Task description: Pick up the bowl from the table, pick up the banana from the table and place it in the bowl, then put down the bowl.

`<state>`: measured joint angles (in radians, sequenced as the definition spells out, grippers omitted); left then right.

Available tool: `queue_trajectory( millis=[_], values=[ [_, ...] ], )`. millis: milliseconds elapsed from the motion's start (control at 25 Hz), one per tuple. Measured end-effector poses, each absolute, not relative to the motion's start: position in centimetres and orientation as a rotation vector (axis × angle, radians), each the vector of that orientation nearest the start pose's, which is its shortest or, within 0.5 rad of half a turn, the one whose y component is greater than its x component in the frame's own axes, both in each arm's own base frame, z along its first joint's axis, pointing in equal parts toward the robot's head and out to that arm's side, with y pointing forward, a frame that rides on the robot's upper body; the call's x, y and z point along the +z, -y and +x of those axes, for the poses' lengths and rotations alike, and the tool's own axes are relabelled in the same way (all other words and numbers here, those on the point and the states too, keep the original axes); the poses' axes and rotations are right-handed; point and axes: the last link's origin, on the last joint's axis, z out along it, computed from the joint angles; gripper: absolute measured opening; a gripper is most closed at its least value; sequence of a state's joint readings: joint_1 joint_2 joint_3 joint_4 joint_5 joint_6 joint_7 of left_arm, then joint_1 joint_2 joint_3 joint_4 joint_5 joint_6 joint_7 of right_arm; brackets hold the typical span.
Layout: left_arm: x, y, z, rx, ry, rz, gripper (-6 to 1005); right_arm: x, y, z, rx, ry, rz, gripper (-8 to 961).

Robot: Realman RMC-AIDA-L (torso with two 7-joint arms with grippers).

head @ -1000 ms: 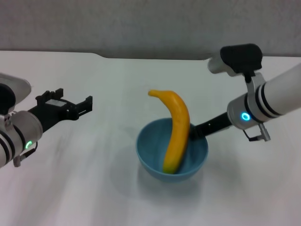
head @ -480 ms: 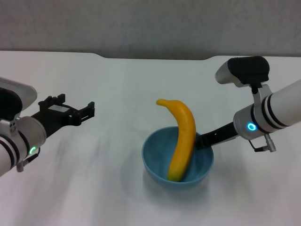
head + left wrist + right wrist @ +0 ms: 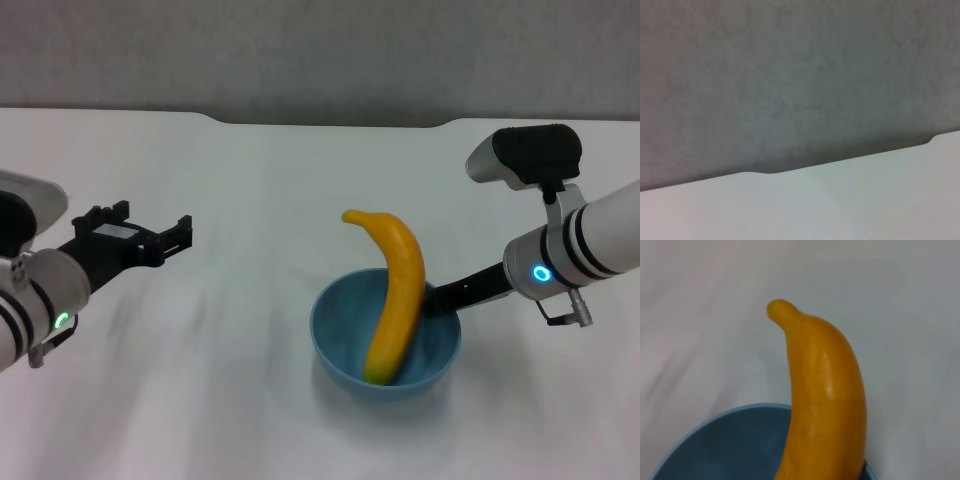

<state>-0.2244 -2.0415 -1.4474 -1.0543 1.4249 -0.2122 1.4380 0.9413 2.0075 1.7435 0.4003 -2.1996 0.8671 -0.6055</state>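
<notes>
The light-blue bowl (image 3: 385, 343) is in the middle of the white table (image 3: 250, 400), right of centre. The yellow-orange banana (image 3: 395, 295) stands in it, lower end inside and upper tip leaning out over the far rim. My right gripper (image 3: 434, 298) is shut on the bowl's right rim, just behind the banana. The right wrist view shows the banana (image 3: 825, 400) close up, rising out of the bowl (image 3: 725, 445). My left gripper (image 3: 148, 228) is open and empty above the table at the left, well apart from the bowl.
The table's far edge with its shallow notch (image 3: 330, 124) runs along a grey wall. The left wrist view shows only that wall and the table's far edge (image 3: 840, 195).
My right gripper has carried the bowl with the banana to the right and toward the near edge. The left gripper has drawn back slightly to the left.
</notes>
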Motion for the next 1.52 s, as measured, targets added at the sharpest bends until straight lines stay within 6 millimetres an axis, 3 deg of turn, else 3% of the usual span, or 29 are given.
queue_trajectory(
  millis=[400,760,1000,1200,1360,1520],
  values=[
    [-0.6,-36.9,-28.1,-0.385,0.836,-1.900,906,-6.5,-42.5,22.7,-0.141,-1.296,-2.362,49],
    [-0.4,-36.6,-28.7,-0.381,0.855,-1.880,906,-5.6,-42.4,22.8,-0.091,-1.235,-2.368,344],
    [-0.2,-36.4,-29.0,-0.378,0.860,-1.871,906,-3.5,-41.6,22.8,0.018,-1.187,-2.359,505],
    [0.5,-36.5,-29.5,-0.391,0.881,-1.852,906,-1.5,-40.8,23.1,0.107,-1.033,-2.341,619],
    [0.6,-36.4,-29.8,-0.386,0.886,-1.846,906,-0.5,-40.2,23.3,0.278,-0.967,-2.299,759],
    [0.8,-36.4,-30.2,-0.387,0.899,-1.832,906,0.9,-39.4,25.2,0.387,-0.876,-2.197,758]
  ],
)
